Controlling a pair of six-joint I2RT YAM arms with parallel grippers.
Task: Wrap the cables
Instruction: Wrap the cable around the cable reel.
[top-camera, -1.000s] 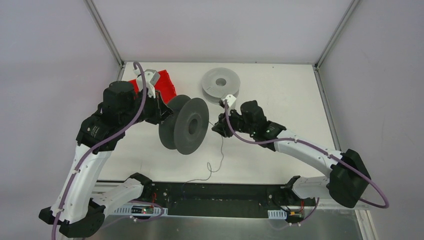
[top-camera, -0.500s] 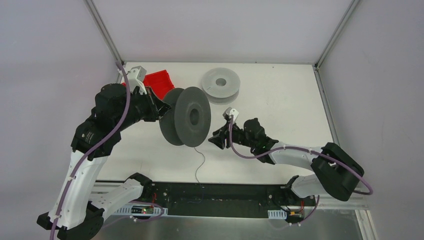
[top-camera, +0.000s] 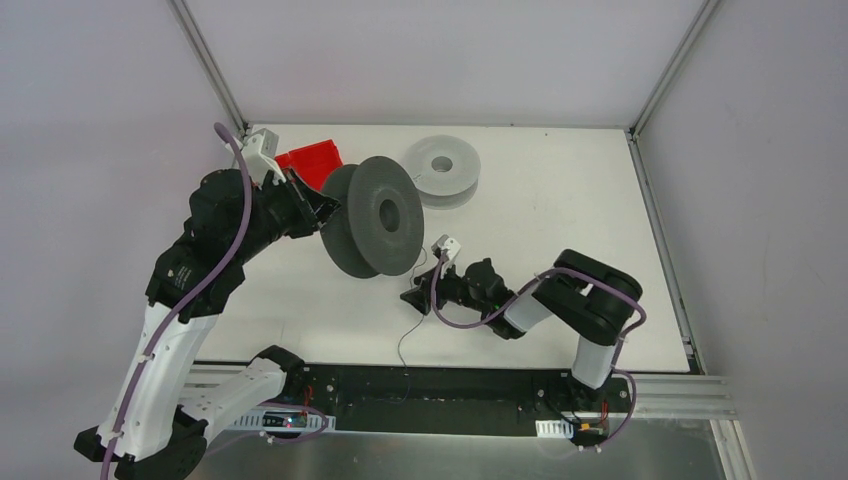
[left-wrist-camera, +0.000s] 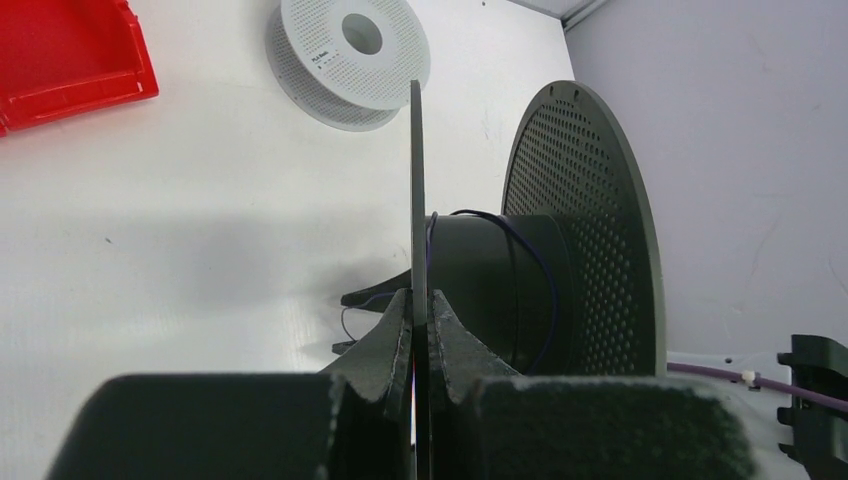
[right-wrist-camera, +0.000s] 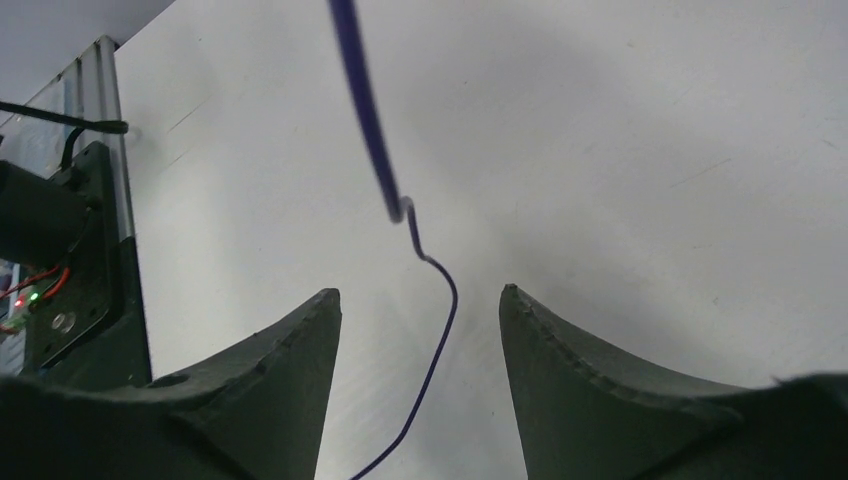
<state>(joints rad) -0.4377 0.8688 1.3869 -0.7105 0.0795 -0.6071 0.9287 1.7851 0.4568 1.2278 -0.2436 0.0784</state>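
**A:** White table (top-camera: 560, 200), grey walls round it. Where's the cable (right-wrist-camera: 455, 300)?

**B:** One end is looped on the core of the dark spool (top-camera: 378, 215). The rest drops off it and trails, thin and wavy, toward the black rail (top-camera: 450, 385) at the near edge.

**A:** Who has the spool?

**B:** The left gripper (left-wrist-camera: 420, 298) is clamped tight on the rim of one flange and holds the spool up on edge.

**A:** And the right gripper (right-wrist-camera: 418, 293)?

**B:** Spread open, low over the table, holding nothing. The cable runs lengthwise through the gap, from beyond the tips back toward the wrist. It touches neither finger (it lies a shade nearer the one on the right of its own camera view).

**A:** So the closing line crosses the wire?

**B:** Yes — the fingers would meet square across it, I'd say. The right arm is nearer by far, and the left is busy.

**A:** Anything in the way?

**B:** Nothing between fingers and cable. The dark spool hangs just beyond the right gripper, to the left. The pale spool (top-camera: 441, 168) and red bin (top-camera: 315, 160) sit well back. The risk, I think, is thinness — the wire may slip the pads.
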